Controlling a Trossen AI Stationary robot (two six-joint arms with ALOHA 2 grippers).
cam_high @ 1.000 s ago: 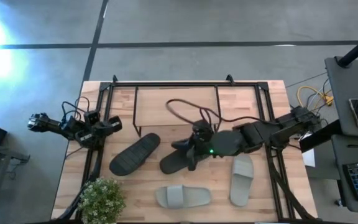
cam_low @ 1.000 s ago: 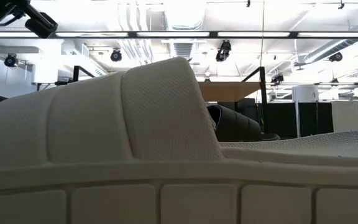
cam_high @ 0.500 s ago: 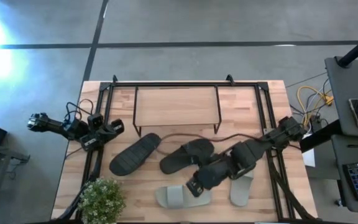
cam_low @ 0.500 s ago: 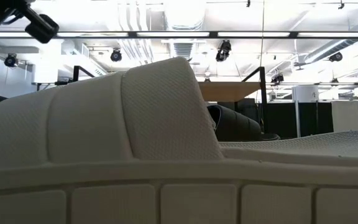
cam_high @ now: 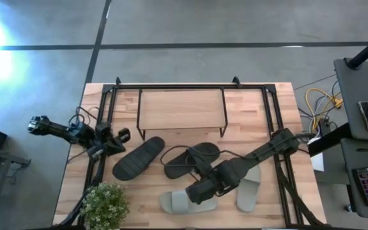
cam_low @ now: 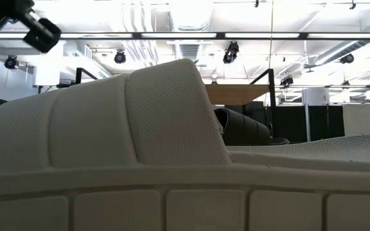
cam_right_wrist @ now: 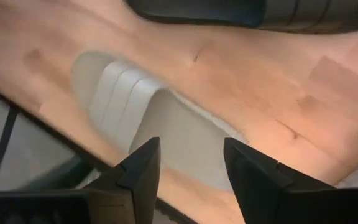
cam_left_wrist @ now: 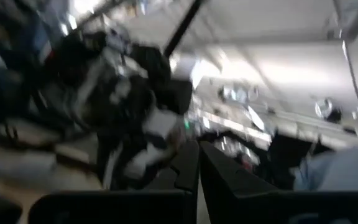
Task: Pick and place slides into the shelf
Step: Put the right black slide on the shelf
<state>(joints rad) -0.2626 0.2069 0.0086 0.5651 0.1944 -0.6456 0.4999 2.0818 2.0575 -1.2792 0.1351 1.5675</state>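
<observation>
Near the table's front edge lies a pale grey-green slide [cam_high: 173,202] [cam_right_wrist: 123,102], sole down. My right gripper [cam_high: 194,193] [cam_right_wrist: 188,163] hovers partly open well above its right end without touching it. A second pale slide [cam_high: 249,185] lies to the right. Two dark slides [cam_high: 138,158] [cam_high: 193,156] rest flat at mid-table. The shelf [cam_high: 181,108], a light wood plank on thin black legs, stands at the far side. My left gripper [cam_high: 121,136] [cam_left_wrist: 197,155] is moving, shut, at the table's left edge.
A potted plant [cam_high: 104,203] stands at the near left corner. A black cable [cam_high: 171,152] loops over the centre dark slide. Black frame rails [cam_high: 273,115] run along the table's sides. In the low view a pale slide [cam_low: 140,147] fills the foreground.
My right gripper has left the centre dark slide and swung toward the table's near edge, ending over the near pale slide. The dark slide stays flat on the table. My left gripper has shifted a little toward the near edge.
</observation>
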